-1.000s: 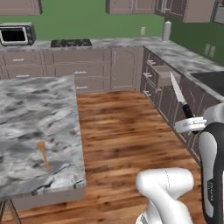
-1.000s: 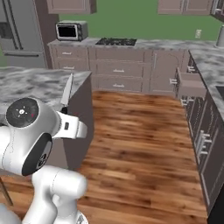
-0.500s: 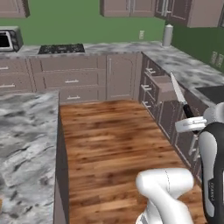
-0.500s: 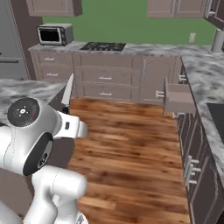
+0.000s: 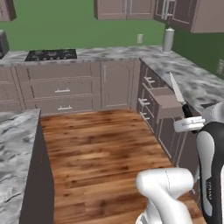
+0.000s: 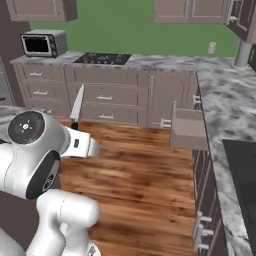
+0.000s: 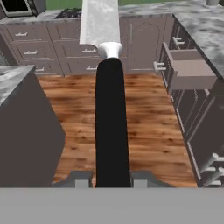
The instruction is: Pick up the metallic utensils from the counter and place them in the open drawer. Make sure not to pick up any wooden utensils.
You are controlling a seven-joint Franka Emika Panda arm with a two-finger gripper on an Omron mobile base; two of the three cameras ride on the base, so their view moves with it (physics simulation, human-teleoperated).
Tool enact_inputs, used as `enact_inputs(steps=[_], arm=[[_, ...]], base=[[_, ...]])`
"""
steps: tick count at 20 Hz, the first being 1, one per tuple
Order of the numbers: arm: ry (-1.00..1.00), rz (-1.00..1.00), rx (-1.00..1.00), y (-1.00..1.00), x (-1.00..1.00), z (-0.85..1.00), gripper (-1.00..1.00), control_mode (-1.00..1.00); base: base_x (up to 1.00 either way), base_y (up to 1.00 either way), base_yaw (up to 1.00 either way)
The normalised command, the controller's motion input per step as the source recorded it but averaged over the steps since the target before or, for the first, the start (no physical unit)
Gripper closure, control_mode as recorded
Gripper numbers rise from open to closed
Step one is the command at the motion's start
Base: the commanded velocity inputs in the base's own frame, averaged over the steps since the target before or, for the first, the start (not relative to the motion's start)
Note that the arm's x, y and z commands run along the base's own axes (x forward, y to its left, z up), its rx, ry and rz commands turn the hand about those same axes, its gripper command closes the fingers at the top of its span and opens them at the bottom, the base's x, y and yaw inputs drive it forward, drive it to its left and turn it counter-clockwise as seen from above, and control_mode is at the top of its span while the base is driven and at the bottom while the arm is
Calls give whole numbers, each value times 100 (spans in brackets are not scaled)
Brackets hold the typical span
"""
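The fingers (image 7: 111,179) are clamped on the black handle of the knife (image 7: 111,127), whose silver blade points up and away from the hand. The knife is carried in the air above the wood floor (image 5: 100,148), well short of the open drawer (image 5: 168,101). The drawer juts from the brown cabinets on the right, and the grey marbled table (image 5: 13,157) lies to the left of the floor.

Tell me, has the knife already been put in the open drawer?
No, the knife stands clamped between the fingers, apart from the open drawer.
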Motion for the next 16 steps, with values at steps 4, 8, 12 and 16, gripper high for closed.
enact_inputs(steps=[4, 8, 12, 16], arm=[[0, 0, 0, 0, 0, 0, 100, 100], [0, 0, 0, 0, 0, 0, 100, 100], [0, 0, 0, 0, 0, 0, 100, 100], [0, 0, 0, 0, 0, 0, 100, 100]], base=[[83, -68, 0], [84, -13, -4], [67, -29, 0], [6, -36, 0]])
